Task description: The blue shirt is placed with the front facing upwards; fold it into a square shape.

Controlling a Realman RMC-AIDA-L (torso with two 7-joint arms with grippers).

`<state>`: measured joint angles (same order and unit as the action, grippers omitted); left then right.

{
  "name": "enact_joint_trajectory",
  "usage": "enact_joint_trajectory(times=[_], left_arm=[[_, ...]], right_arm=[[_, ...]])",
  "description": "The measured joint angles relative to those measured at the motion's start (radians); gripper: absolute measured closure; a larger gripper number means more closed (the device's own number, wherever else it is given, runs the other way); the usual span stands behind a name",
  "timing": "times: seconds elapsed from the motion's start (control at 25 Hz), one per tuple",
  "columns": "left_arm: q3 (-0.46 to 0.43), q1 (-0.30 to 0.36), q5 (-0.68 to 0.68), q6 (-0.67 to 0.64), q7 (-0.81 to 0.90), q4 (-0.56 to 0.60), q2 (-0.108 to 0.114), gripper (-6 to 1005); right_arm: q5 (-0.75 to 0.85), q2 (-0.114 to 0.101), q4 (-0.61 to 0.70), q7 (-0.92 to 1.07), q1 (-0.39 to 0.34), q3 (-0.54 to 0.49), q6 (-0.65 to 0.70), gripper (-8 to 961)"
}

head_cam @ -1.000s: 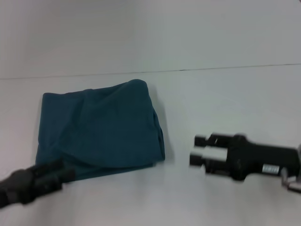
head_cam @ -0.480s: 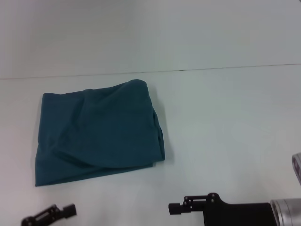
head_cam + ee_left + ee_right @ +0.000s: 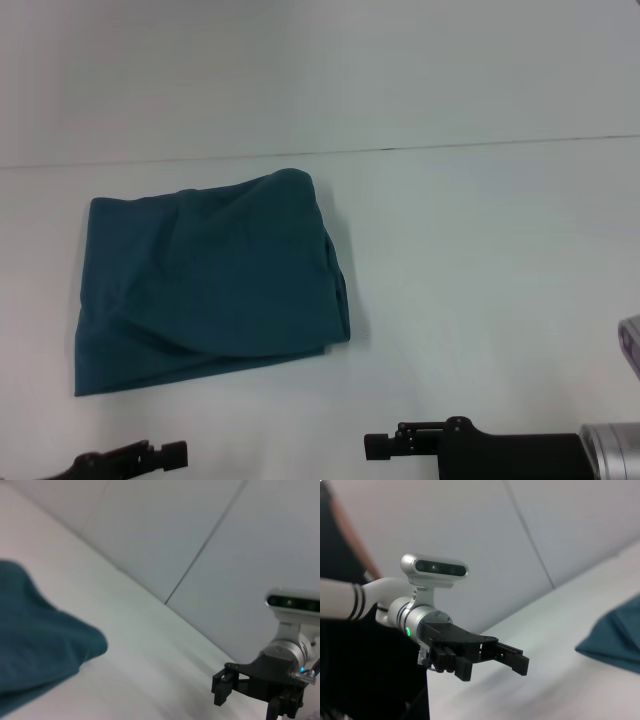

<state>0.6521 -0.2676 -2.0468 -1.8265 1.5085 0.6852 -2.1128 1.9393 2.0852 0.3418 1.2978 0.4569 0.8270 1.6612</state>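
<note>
White table (image 3: 480,260), pale wall behind, folded blue shirt (image 3: 205,280), both tools parted, empty.

Your left gripper (image 3: 165,455) is no longer on the near left corner of the blue shirt (image 3: 205,280); it now sits low at the near edge, off the cloth. Your right gripper (image 3: 385,445) moves back toward you too, down to the near edge.

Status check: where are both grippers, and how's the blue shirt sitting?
Left gripper and right gripper low at near edge, off the cloth, holding nothing. Blue shirt folded into rough square on table. Nothing in the way.
</note>
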Motion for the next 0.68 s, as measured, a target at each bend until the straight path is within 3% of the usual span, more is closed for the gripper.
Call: enact_joint_trajectory(times=[0.12, 0.24, 0.68], left_arm=[[0.001, -0.048, -0.034, 0.007, 0.123, 0.004, 0.007, 98], [0.000, -0.071, -0.058, 0.017, 0.130, 0.002, 0.006, 99], [-0.009, -0.061, -0.061, 0.035, 0.100, 0.005, 0.009, 99]], right_arm=[[0.003, -0.001, 0.021, 0.083, 0.003, 0.004, -0.009, 312], [0.004, 0.001, 0.039, 0.137, 0.004, 0.009, -0.015, 312], [0.003, 0.005, 0.031, 0.132, 0.002, 0.011, -0.019, 312]])
